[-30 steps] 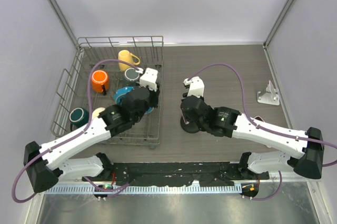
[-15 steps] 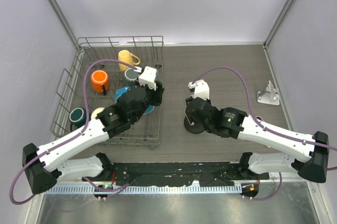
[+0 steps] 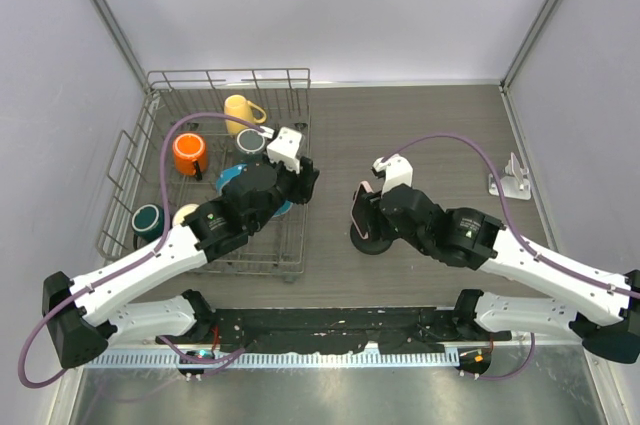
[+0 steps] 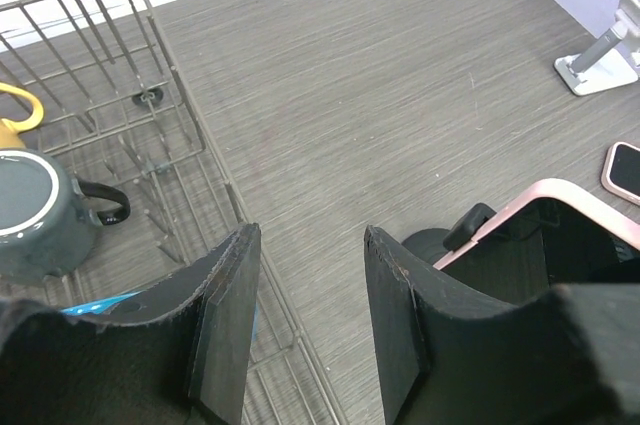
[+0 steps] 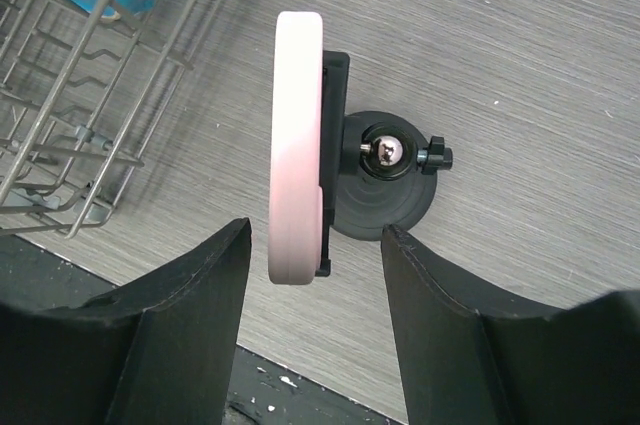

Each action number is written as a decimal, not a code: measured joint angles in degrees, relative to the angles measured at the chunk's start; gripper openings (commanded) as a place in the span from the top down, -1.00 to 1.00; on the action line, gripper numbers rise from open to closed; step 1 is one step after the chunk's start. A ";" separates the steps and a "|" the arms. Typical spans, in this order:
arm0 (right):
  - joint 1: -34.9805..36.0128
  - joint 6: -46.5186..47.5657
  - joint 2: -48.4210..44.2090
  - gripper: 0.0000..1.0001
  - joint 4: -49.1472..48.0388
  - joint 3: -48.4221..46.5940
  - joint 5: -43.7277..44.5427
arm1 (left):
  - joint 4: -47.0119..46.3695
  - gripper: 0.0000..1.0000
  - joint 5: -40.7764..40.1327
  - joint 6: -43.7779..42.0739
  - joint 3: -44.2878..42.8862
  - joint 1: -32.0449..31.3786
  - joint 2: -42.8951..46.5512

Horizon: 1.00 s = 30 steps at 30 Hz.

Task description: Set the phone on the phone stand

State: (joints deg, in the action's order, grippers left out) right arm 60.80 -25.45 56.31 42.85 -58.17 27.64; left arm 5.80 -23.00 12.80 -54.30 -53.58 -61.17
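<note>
We are looking down on a dark wood-grain table [image 3: 420,115] that is carrying the phone stand [image 5: 385,205] near its middle. Left of the phone stand, a wire dish rack [image 3: 160,80] is taking up that side of the table.

We are seeing the right gripper [image 5: 315,235] hanging directly above the phone stand. Its fingers [image 5: 180,325] are standing apart, with the phone and the stand's post showing in the gap between them. Neither finger is pressing on the phone.

The left gripper [image 4: 310,240] is hovering left of the phone stand, over the right edge of the dish rack. Its fingers [image 4: 225,315] are also spread, and nothing is sitting between them.

The phone [image 5: 297,145], in a pink case, is standing upright on its edge on the phone stand, with its back lying against the black clamp-like holder. The stand's round disc base is sitting flat on the table under it.

Well to the right of the phone stand, a small white stand [image 3: 510,183] is sitting near the table's edge.

Left of the phone stand, inside the rack, we are picking out an orange mug [image 3: 190,153], a yellow mug [image 3: 238,108], a dark green mug [image 3: 150,220] and a grey mug [image 4: 35,210].
</note>
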 measured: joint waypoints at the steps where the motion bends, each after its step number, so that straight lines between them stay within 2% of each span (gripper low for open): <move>1: -0.20 0.24 0.22 -0.18 -0.13 0.00 -0.39 | 0.00 0.00 0.26 0.00 0.00 -0.02 0.00; 6: -3.19 1.79 2.47 -0.03 -1.55 -0.22 -3.52 | 2.03 -0.07 1.88 0.83 -1.29 -0.02 0.11; 9: -5.79 2.82 3.32 0.22 -2.58 -0.39 -6.01 | 6.29 -0.15 3.54 2.32 -6.93 -0.02 0.13; 12: -7.50 3.61 3.37 0.73 -3.89 -0.42 -8.31 | 6.95 -0.19 4.24 2.93 -11.28 -0.02 1.31; 13: -7.87 4.04 3.37 0.99 -4.26 -0.44 -8.83 | 6.80 -0.19 4.57 2.84 -11.87 -0.02 2.58; 21: -11.67 6.99 4.02 0.99 -5.03 -1.22 -9.42 | 4.68 -0.20 4.61 0.59 -6.78 -0.02 7.85; 30: -28.22 18.91 9.11 0.99 -7.08 -4.37 -12.00 | 4.09 -0.23 4.55 -0.79 1.57 -0.02 13.20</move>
State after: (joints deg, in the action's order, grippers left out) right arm 32.58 -6.55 65.43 35.77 -62.54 15.64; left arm 9.89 -18.46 12.01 -52.73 -53.60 -47.97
